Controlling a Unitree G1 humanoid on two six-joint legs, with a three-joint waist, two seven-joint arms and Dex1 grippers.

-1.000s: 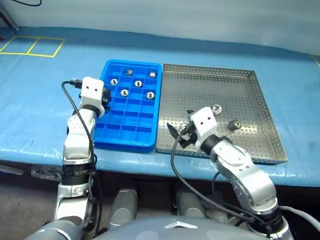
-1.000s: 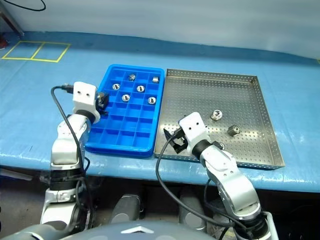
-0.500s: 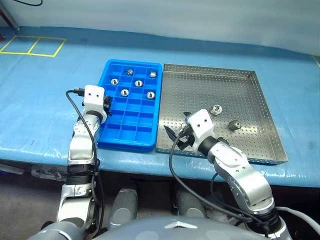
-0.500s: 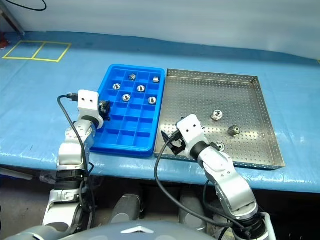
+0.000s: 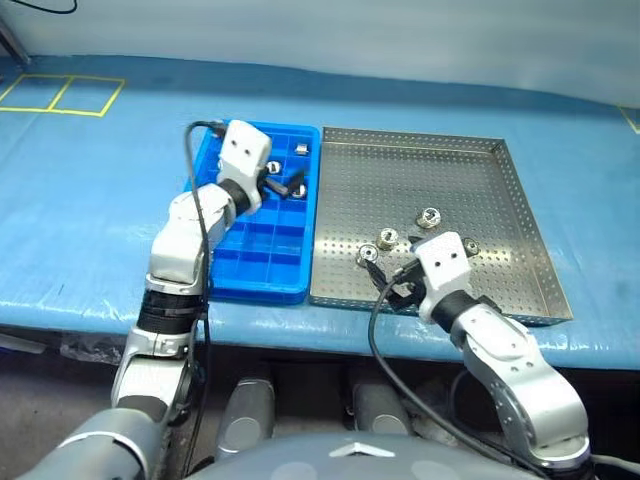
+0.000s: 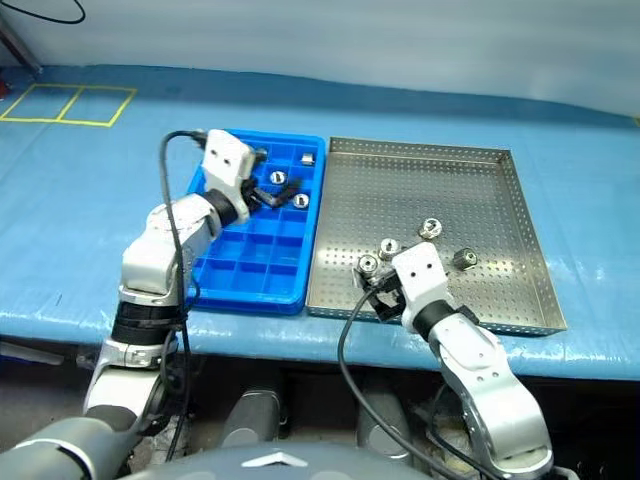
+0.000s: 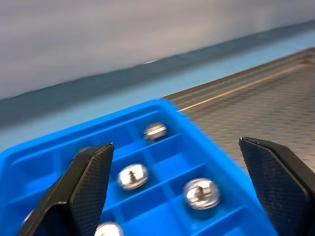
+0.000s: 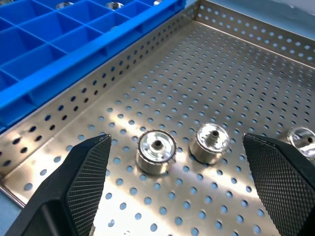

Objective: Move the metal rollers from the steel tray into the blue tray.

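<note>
Rollers [image 8: 156, 146] remain in the steel tray [image 5: 500, 205] near its front edge, more sit in the blue tray's [image 5: 255, 275] far cells; right tool [image 8: 174, 189] spread and aimed at the nearest pair, left tool [image 7: 182, 196] spread, empty over the blue tray; next: close on one.

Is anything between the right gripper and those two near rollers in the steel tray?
Nothing visible. The right gripper is open, and both rollers lie on bare steel tray floor ahead of it.
</note>
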